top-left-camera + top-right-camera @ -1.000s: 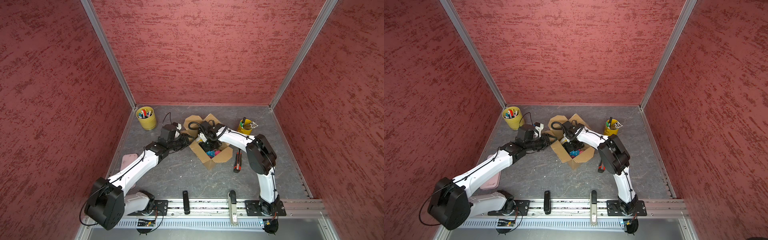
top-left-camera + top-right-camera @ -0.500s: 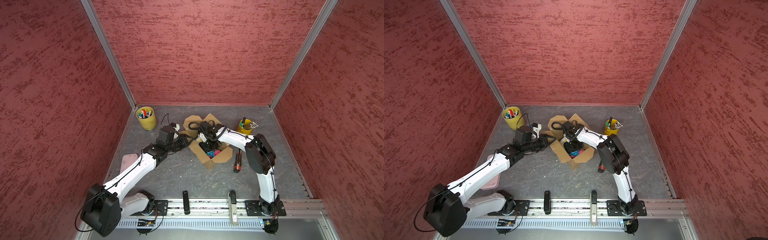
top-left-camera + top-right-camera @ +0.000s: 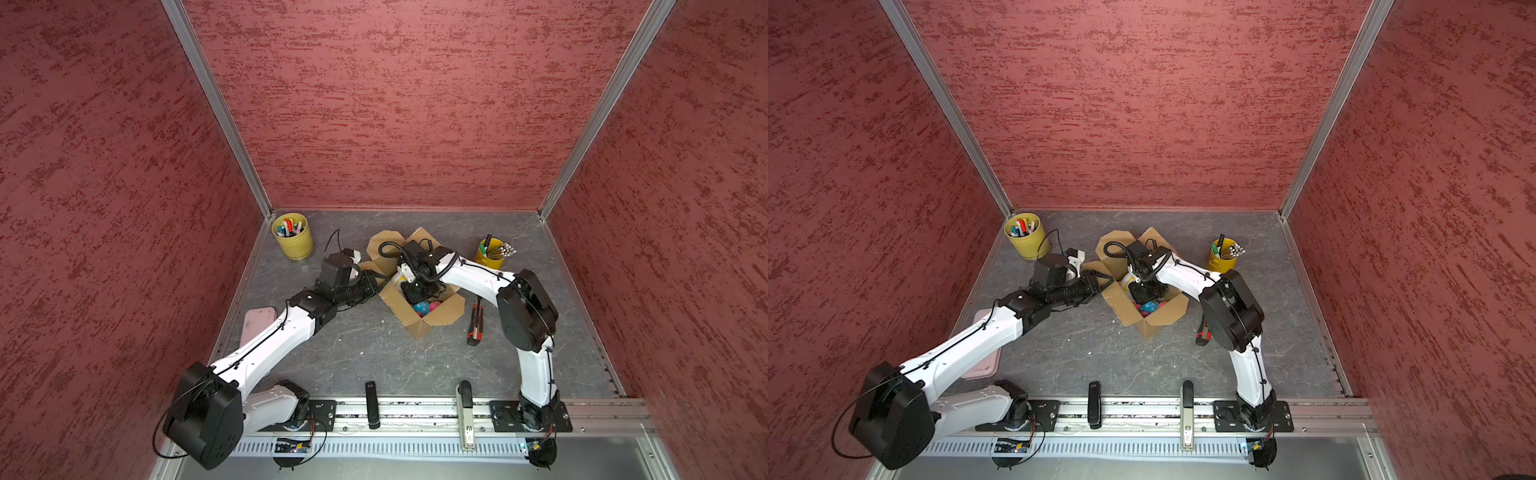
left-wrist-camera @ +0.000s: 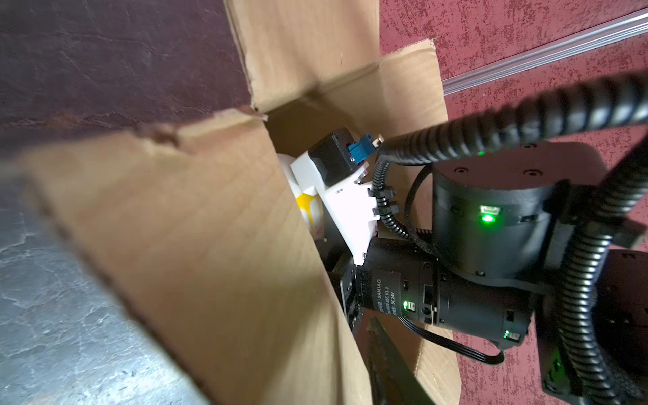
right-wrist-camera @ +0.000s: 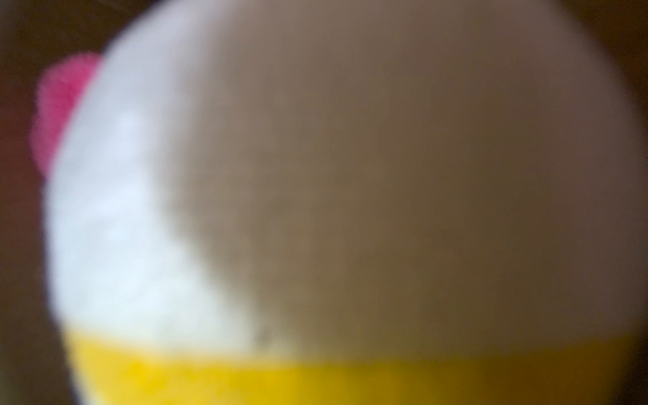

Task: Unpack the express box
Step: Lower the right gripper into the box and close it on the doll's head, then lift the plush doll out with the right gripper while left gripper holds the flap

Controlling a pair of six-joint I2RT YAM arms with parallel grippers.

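The express box [image 3: 432, 322] stands open on the grey table [image 3: 365, 353], back of centre, between my two arms. In both top views my left gripper [image 3: 375, 286] sits at the box's left flap. Only the left wrist view shows that flap running between its jaws: one dark finger [image 4: 392, 364] lies flat on the inner face, and the other is hidden behind the cardboard. My right gripper [image 3: 417, 291] reaches down inside the box, and I cannot tell from any view how wide its jaws stand or whether they hold anything. The right wrist view is filled by a blurred white-and-yellow soft toy with a pink thing [image 5: 59, 105] at its edge. The top views add a pink-and-blue soft toy in the box.
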